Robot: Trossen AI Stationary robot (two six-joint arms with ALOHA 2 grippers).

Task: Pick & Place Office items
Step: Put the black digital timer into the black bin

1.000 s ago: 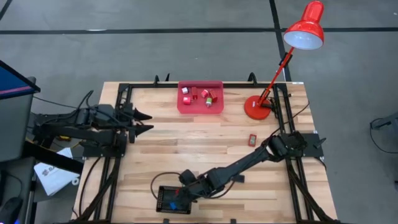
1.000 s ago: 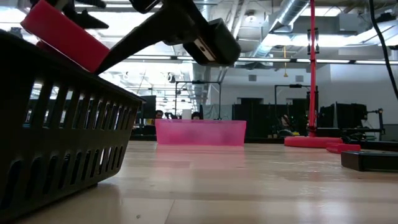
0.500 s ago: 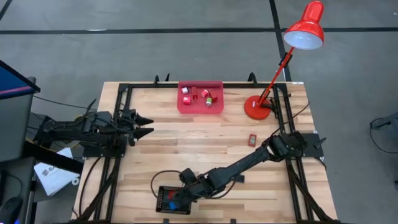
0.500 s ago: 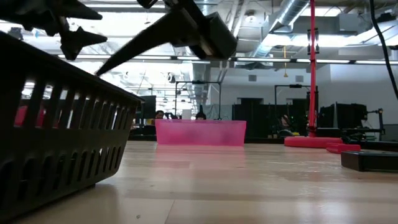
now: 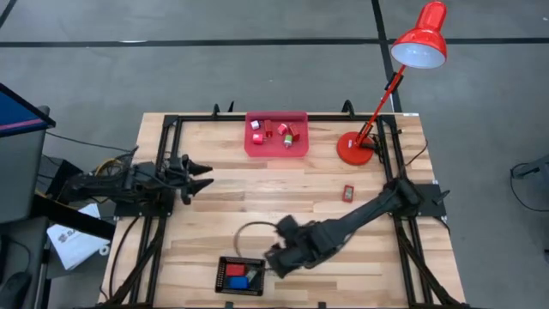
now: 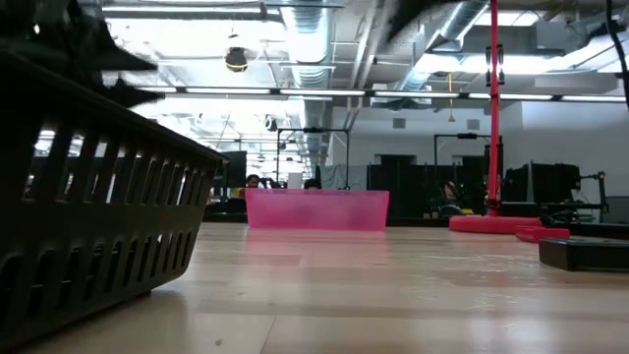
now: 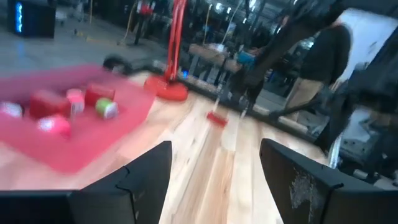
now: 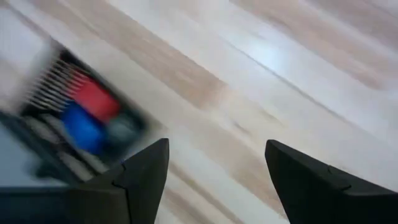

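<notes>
red block [image 5: 238,270] long axis across basket [image 5: 220,275] | blue block [image 5: 238,281] beside | right end effector [image 5: 271,260] empty, parted

A grey floor [image 5: 257,77], crossed by dark seam lines, is seen all around the wooden tabletop [image 5: 283,206]. A red desk lamp [image 5: 403,77] is stood at one far corner of the tabletop. Beyond the tabletop, an open hall is shown with exposed ceiling ducts [image 6: 462,29], strip lights [image 6: 197,10] and dark workstations [image 6: 541,187] far behind.
</notes>
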